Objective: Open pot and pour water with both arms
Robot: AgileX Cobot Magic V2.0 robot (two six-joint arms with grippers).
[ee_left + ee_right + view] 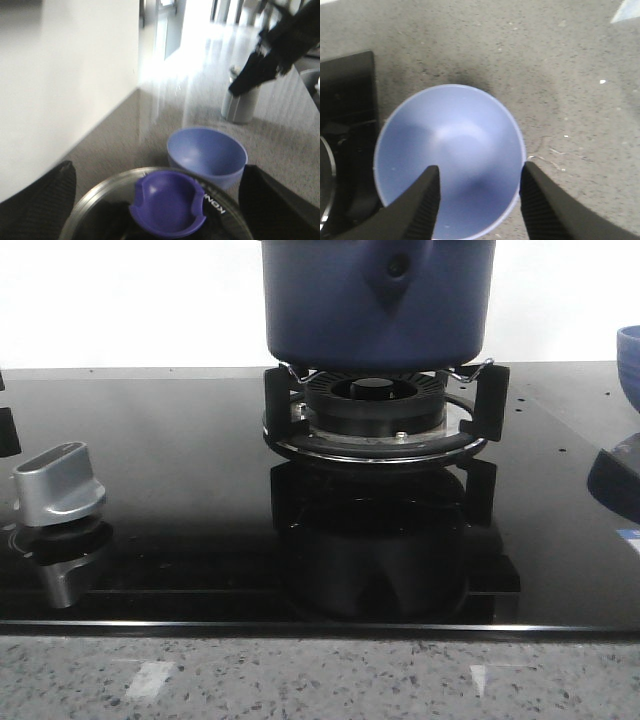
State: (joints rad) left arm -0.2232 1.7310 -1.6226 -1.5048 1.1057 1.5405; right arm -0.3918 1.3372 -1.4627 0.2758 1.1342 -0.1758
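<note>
The pot (378, 302) is sitting on the burner stand (378, 420) at the top centre of the front view, its dark-blue wall running off the upper edge, so its mouth is not showing there. It looks like a rigid metal vessel, and with water inside I would judge it heavy and prone to sloshing; the smooth straight sides are offering little grip, so the teardrop handle mount (397, 272) seems the surer place to hold.

In the left wrist view the glass lid (100, 200) is filling the lower middle, with its purple knob (167, 202) lying between the left gripper (157, 200); the jaws are standing wide apart on either side of the lid and touching nothing I can make out. The knob looks moulded and easy to pinch, while the glass would be slippery and breakable.

In the right wrist view the right gripper (479, 200) is hovering above the lighter blue bowl (449, 159) on the speckled desk (570, 75), jaws open and holding nothing.
</note>
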